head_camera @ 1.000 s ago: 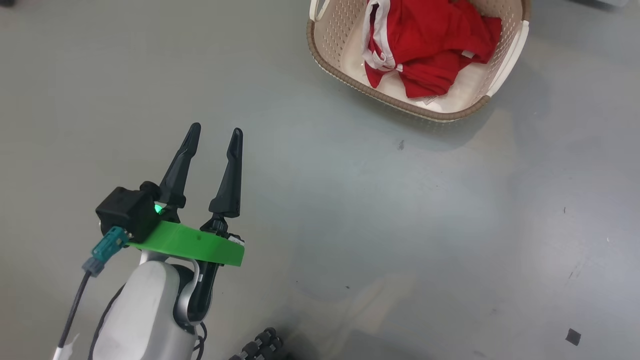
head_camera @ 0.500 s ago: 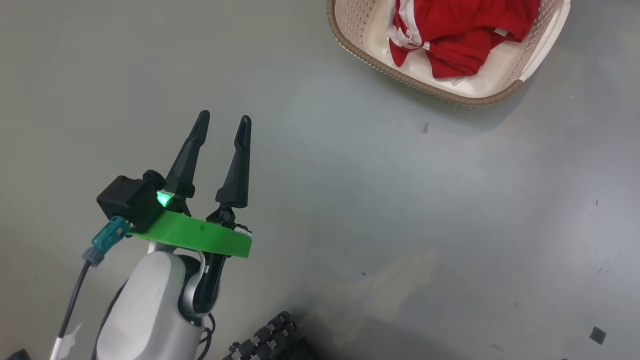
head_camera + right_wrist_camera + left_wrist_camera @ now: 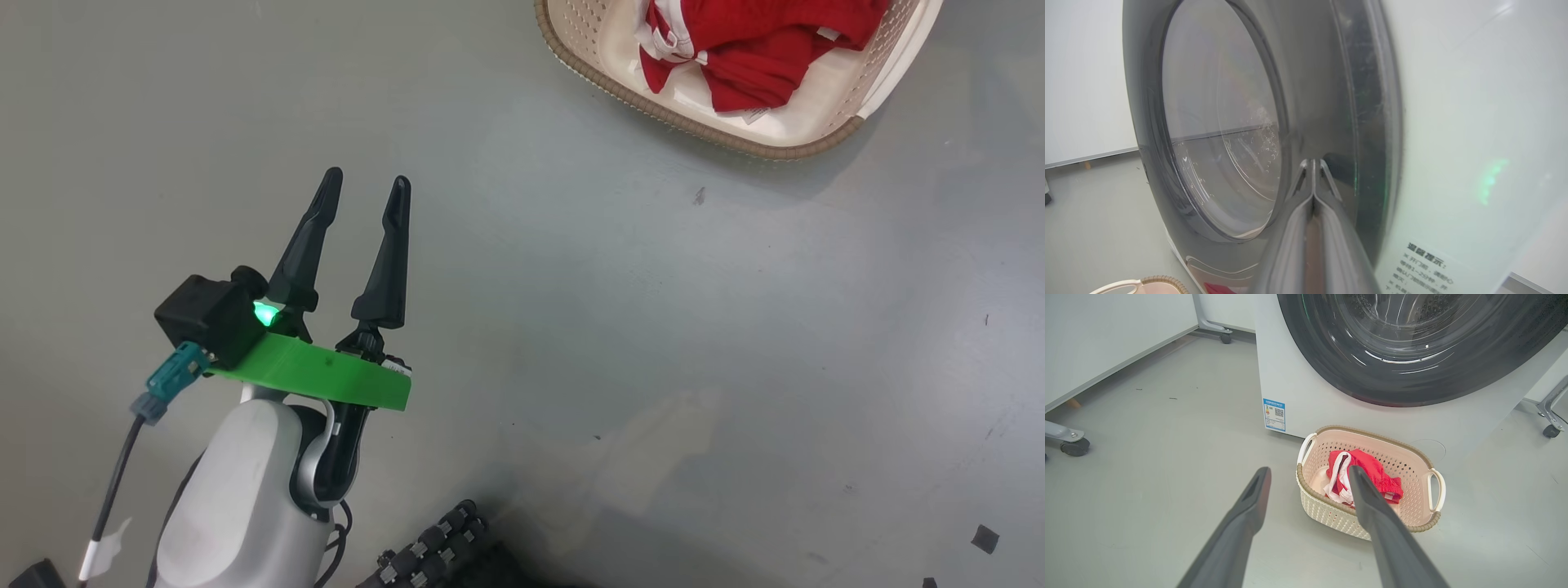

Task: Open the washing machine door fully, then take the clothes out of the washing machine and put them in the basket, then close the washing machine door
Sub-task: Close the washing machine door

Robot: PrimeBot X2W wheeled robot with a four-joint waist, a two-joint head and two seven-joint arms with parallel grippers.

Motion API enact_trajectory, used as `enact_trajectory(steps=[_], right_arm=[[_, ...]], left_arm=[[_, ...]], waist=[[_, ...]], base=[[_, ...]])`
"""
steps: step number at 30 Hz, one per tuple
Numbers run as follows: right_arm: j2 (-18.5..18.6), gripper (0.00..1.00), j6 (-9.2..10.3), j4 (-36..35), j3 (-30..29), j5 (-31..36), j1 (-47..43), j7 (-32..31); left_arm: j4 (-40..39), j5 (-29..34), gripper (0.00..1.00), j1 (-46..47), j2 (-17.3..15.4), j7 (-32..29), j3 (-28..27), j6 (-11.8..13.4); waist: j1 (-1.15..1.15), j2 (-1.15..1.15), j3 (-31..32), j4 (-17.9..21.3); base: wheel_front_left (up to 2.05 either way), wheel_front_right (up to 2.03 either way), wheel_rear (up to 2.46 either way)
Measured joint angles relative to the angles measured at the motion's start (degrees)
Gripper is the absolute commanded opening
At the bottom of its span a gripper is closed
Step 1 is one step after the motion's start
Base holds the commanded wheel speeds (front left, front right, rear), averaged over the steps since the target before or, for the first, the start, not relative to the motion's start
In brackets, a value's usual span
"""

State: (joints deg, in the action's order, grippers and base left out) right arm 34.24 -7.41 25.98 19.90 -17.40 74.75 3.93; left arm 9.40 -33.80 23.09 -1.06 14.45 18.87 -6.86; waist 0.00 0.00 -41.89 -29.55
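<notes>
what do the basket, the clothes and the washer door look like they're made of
The basket: likely moulded plastic, matte cream, punched with holes, brown woven-look rim. The clothes: soft matte red fabric, crumpled in folds, white trim. The washing machine door: glossy black rim, probably plastic, showing bright reflections; clear centre looks like glass, maybe plastic.

Red clothes [image 3: 1383, 481] in the basket [image 3: 1331, 512] (washing machine door [image 3: 1412, 390] just behind)

Green mounting plate [image 3: 318, 377], left gripper's [image 3: 367, 178] two tapered black fingers [image 3: 384, 269] above it, black box [image 3: 204, 318], apparently a camera, and teal cable connector [image 3: 171, 380] at its left end, pale grey forearm [image 3: 237, 498] below.
</notes>
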Motion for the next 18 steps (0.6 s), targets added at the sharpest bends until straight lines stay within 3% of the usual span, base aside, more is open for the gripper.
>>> enact_trajectory(steps=[10, 18], right_arm=[[-2.1, 0.0, 0.53, 5.4, 0.6, 0.0, -0.9, 4.0], [-4.7, 0.0, 0.97, 9.2, 4.2, 0.7, -9.3, 8.8]], left_arm=[[1.4, 0.2, 1.0, 0.5, 0.0, 0.0, -0.3, 0.0], [3.3, 3.3, 1.0, 0.5, 0.1, 0.0, -2.2, 0.0]], waist=[[0.0, 0.0, 1.4, 0.5], [0.0, 0.0, 5.2, 1.8]], base=[[0.0, 0.0, 0.0], [0.0, 0.0, 0.0]])
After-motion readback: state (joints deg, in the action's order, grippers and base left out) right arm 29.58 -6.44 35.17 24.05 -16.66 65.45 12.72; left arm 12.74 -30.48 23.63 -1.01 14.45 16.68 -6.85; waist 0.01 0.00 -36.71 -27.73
